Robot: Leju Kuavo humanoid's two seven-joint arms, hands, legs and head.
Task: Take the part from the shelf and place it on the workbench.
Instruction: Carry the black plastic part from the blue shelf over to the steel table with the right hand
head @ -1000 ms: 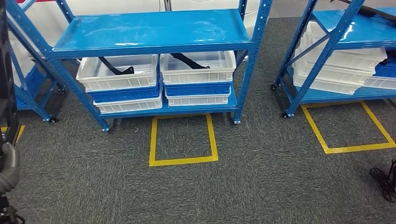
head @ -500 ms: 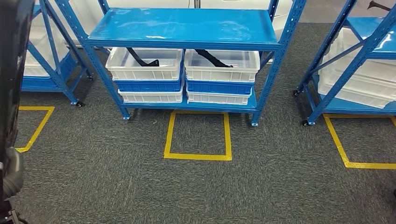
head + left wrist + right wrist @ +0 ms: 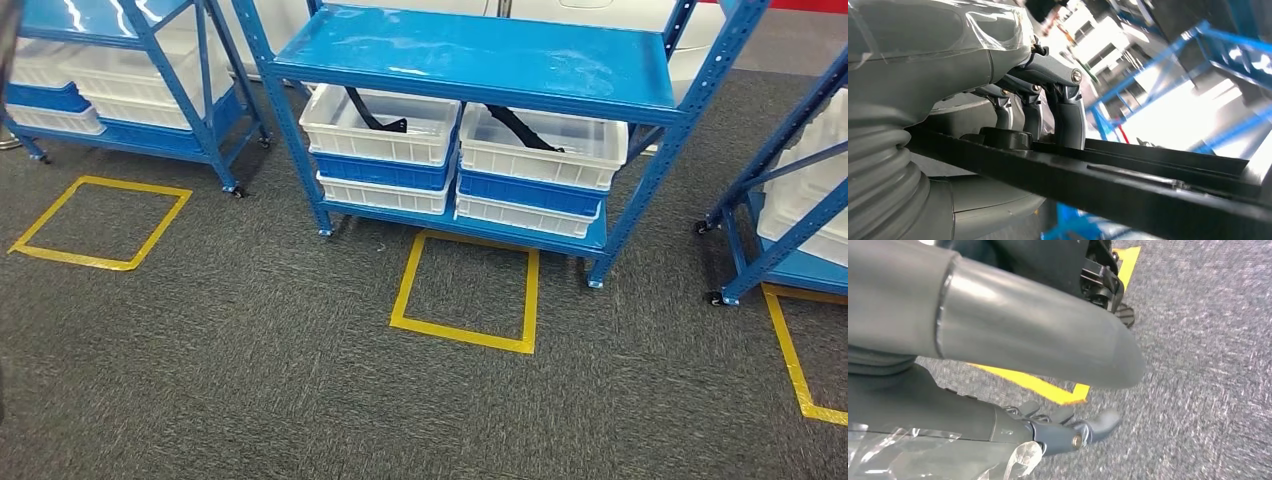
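In the left wrist view my left hand (image 3: 1048,110) grips a long black part (image 3: 1128,195), its fingers (image 3: 1068,117) curled over the bar's edge. My right hand (image 3: 1063,430) hangs over the grey carpet with fingers apart and nothing in it. Ahead in the head view stands a blue shelf (image 3: 480,55). Its lower level carries two stacks of white and blue bins, left (image 3: 385,125) and right (image 3: 560,150). A similar black part lies in each top bin, one in the left (image 3: 370,115) and one in the right (image 3: 520,128).
A yellow taped square (image 3: 465,335) marks the carpet in front of the middle shelf, another (image 3: 100,262) lies to the left. More blue shelves with bins stand at the left (image 3: 120,20) and at the right edge (image 3: 790,190). Open carpet lies between me and the shelves.
The whole head picture has shifted right as the camera turned left. The left shelf and its taped square have come into view. The dark bar and grey hand at the left edge have gone.
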